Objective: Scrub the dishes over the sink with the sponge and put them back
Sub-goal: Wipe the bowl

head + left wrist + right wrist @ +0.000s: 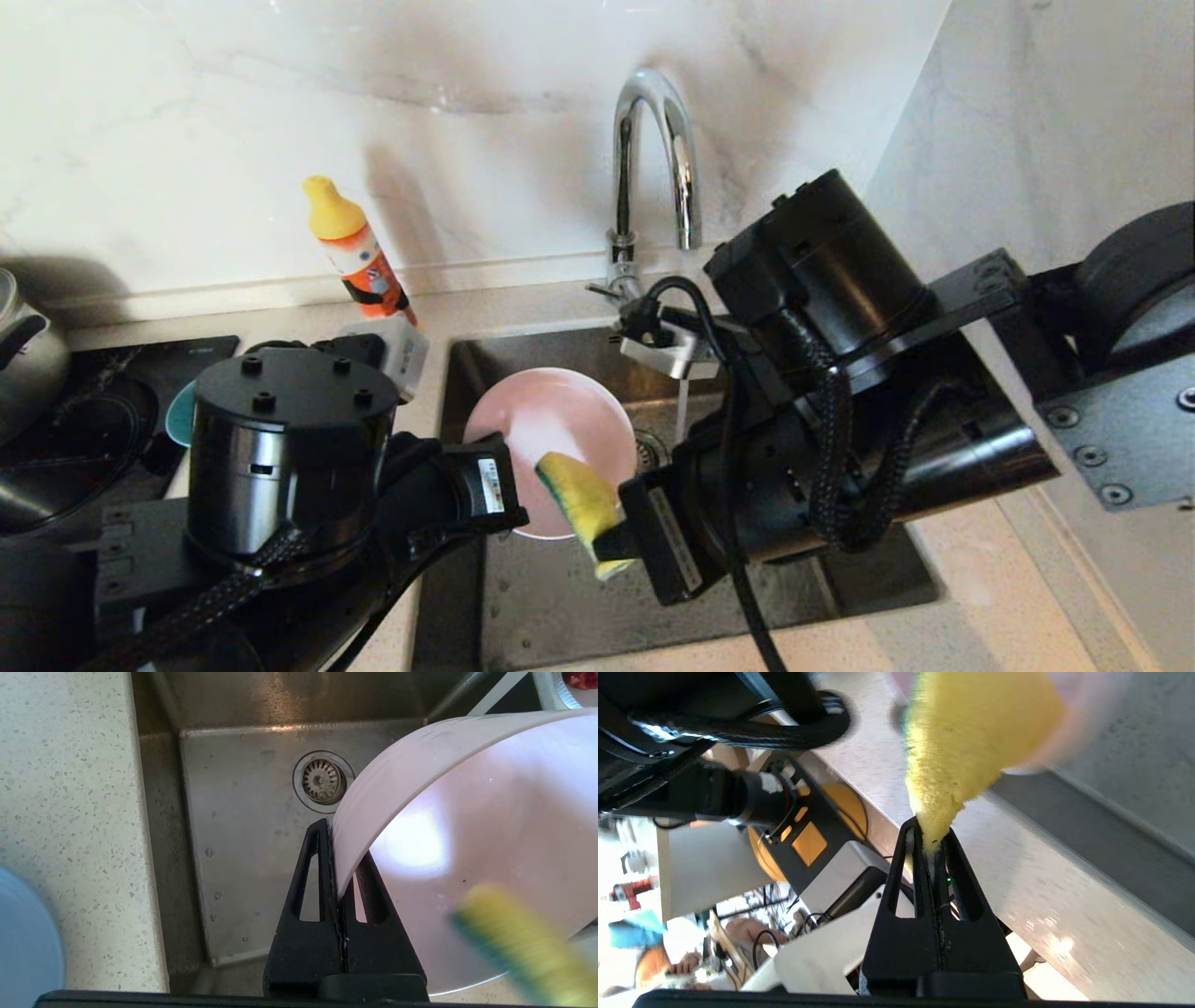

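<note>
Over the steel sink [560, 607] hangs the pale pink bowl [551, 420], tilted up on edge. My left gripper [513, 521] is shut on its rim; in the left wrist view the fingers [322, 868] pinch the bowl wall [467, 812] from both sides above the drain [322, 780]. My right gripper [611, 546] is shut on the narrow end of the yellow and green sponge [579, 499], which lies against the bowl's lower inside. The sponge [971, 732] fans out from the right gripper [930, 840]. A pale blue dish [23, 942] sits on the counter beside the sink.
The chrome tap [653, 159] arches over the sink's back edge. An orange bottle with a yellow cap [359, 252] leans by the wall. A black hob [93, 420] with a metal pot [23, 355] lies far left. A blue-green dish rim [179, 411] peeks from behind my left arm.
</note>
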